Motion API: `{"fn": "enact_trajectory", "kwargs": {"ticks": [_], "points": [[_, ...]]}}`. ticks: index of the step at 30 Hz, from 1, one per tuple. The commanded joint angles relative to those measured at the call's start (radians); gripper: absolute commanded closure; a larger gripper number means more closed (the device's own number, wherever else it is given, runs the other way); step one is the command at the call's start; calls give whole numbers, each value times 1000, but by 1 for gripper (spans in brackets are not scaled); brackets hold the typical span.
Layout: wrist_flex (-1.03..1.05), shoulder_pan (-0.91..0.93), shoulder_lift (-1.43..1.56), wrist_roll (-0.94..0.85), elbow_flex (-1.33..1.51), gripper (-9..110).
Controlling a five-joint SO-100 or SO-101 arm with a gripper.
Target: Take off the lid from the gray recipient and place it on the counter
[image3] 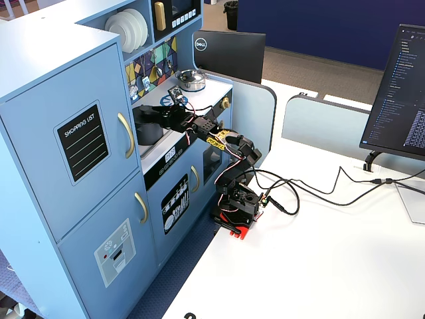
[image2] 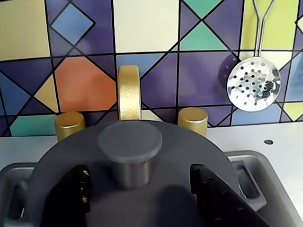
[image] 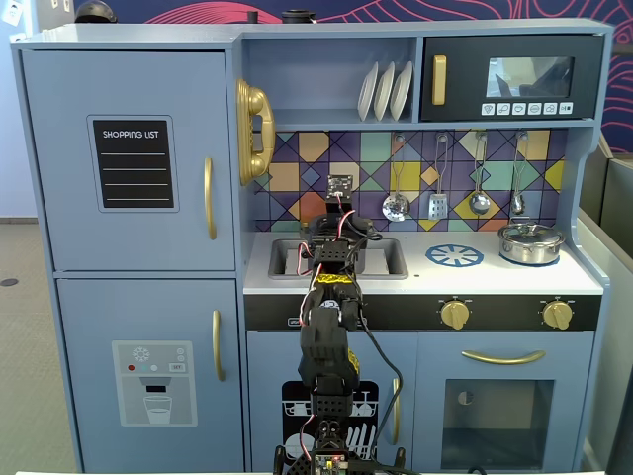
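The dark gray lid fills the lower half of the wrist view, lying flat on the gray recipient, which stands in the sink. The lid's knob stands at its centre. My gripper is open just above the lid. One black finger is left of the knob and the other is right of it, each with a gap to the knob. In a fixed view the gripper hides the pot. The white counter with the blue burner ring lies right of the sink.
A gold faucet and two gold taps stand close behind the pot. A perforated skimmer hangs on the tiled wall. The shiny silver pot sits at the counter's far right. Knobs line the front panel.
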Motion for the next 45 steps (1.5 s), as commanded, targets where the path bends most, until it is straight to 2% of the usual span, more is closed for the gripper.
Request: {"fn": "enact_trajectory", "kwargs": {"ticks": [1,10,14,30,35,45], "points": [[-35,-17,-41,-11,-92,85],[-72,-46,-140,-17,-143,88],[-91,-61,-164,-29,-156,102],[-169,-25,-123,-32,-218,102],[-170,48,-103,-66,-225,102],[-169,272,-75,-5,-250,102]]}}
